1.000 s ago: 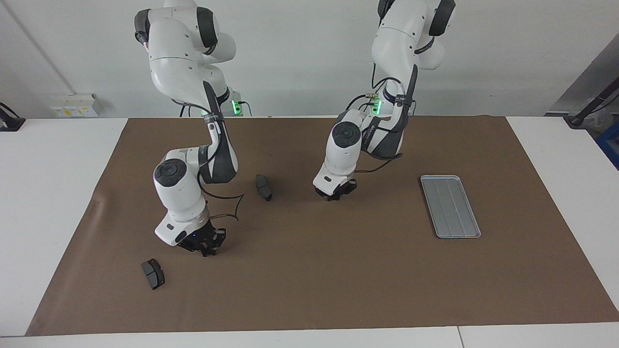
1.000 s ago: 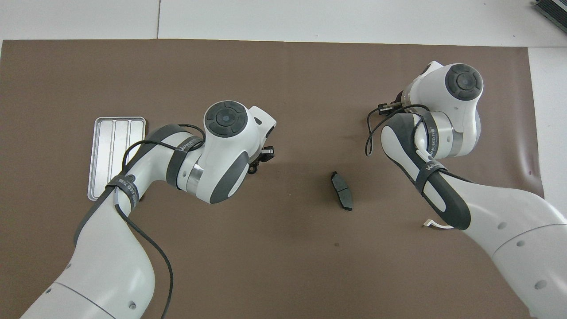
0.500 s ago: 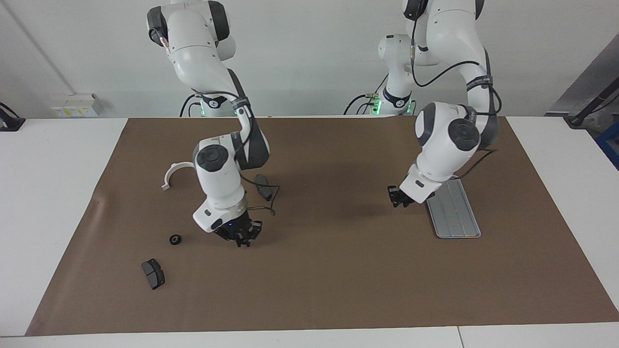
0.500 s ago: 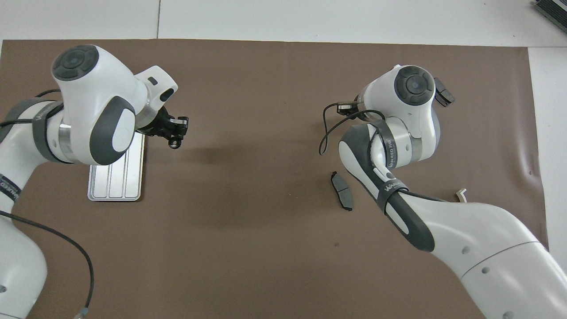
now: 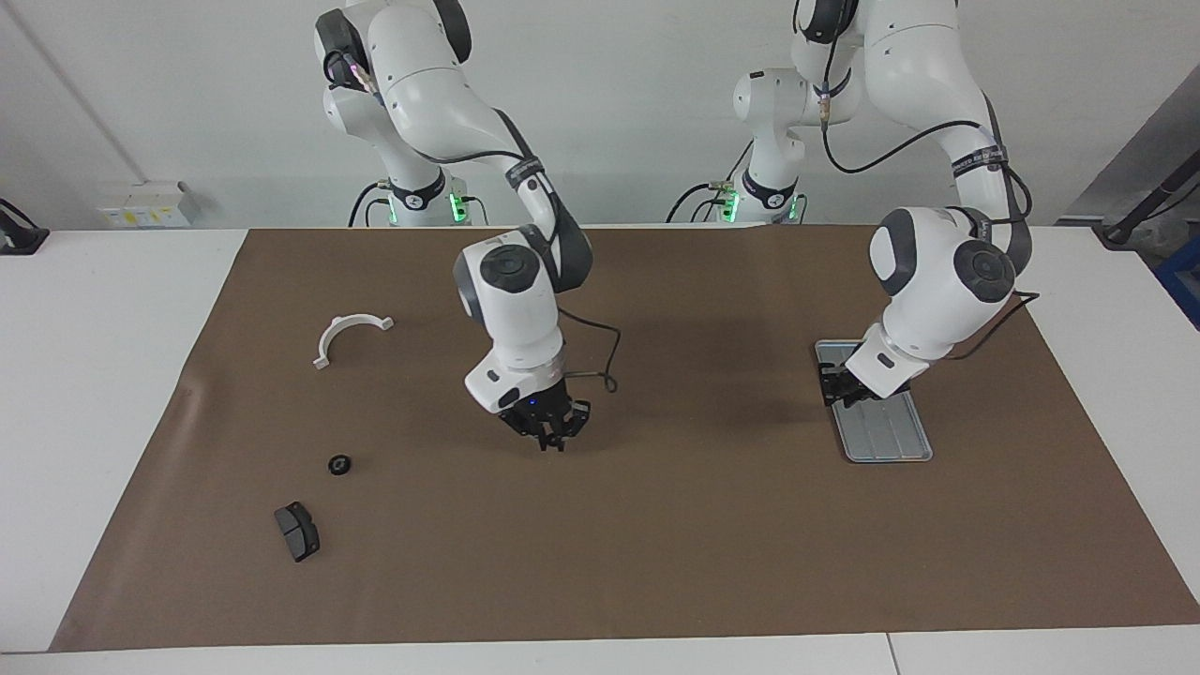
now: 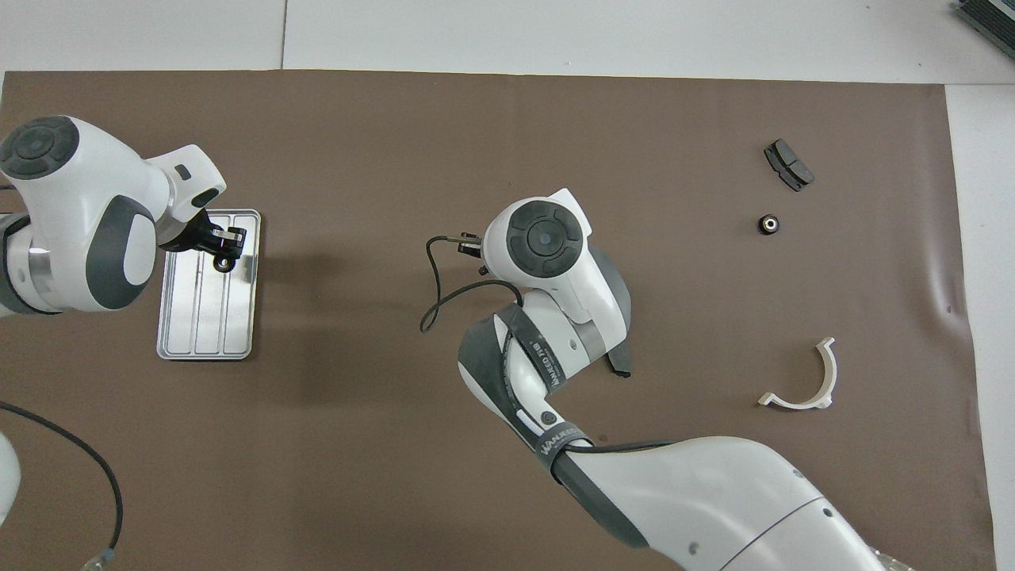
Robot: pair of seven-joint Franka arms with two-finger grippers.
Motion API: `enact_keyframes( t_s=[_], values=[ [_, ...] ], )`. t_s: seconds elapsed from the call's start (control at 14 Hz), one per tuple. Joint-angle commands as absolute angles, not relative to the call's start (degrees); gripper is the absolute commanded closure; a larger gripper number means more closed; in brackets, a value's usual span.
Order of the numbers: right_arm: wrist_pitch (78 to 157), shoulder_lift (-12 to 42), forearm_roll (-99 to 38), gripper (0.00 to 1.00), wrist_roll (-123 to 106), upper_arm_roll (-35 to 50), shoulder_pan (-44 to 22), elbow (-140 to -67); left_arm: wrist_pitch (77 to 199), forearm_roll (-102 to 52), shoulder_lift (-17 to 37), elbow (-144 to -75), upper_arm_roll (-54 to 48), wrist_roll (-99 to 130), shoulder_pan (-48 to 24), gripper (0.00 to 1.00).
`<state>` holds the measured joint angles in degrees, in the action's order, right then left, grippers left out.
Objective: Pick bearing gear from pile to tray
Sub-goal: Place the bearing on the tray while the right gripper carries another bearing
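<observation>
1. Bearing gear [image 5: 339, 464]: one visible lying loose, small, black and round, flat on the brown mat [image 5: 656, 562] toward the right arm's end of the table. Not in the tray.
2. Brake pads: two. One brake pad [image 5: 297, 531] lies just beside the gear, farther from the robots. Of the second brake pad [image 6: 619, 366], only a dark tip shows in the overhead view, under the right arm's wrist near mid-table.
3. White half-ring bracket [image 5: 345, 335]: one, nearer to the robots than the gear, well apart from it.
4. Tray [image 5: 891, 441]: one, silver-grey and grooved, at the left arm's end of the mat, well apart from the loose parts. The visible part holds nothing resting on it.
5. Left gripper [image 5: 843, 391]: hangs over the tray's end farther from the robots. A small dark round part sits at its tips in the overhead view; whether it is a gear or gripped I cannot tell.
6. Right gripper [image 5: 551, 433]: points down over bare mat mid-table. Fingers close together; any hold cannot be made out.
</observation>
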<state>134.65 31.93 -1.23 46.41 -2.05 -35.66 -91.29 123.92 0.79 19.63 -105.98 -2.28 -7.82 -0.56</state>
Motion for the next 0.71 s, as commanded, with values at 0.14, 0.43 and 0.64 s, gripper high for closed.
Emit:
enact_keyframes(
  t_s=[0.14, 0.43, 0.64],
  values=[
    [137.4, 34.0, 0.7, 1.00, 52.1, -2.2, -38.1, -91.2, 131.0, 1.8, 18.2, -112.0, -2.7, -10.9, 2.4, 1.00],
    [138.1, 34.2, 1.2, 0.27, 52.8, -2.2, -38.2, -91.5, 131.7, 1.8, 18.3, -112.1, -2.8, -10.3, 2.3, 0.22],
    [137.3, 34.0, 6.0, 0.00, 52.8, -2.4, -38.0, -91.1, 131.6, 1.8, 18.5, -110.8, -2.8, -10.3, 1.7, 0.00]
  ],
)
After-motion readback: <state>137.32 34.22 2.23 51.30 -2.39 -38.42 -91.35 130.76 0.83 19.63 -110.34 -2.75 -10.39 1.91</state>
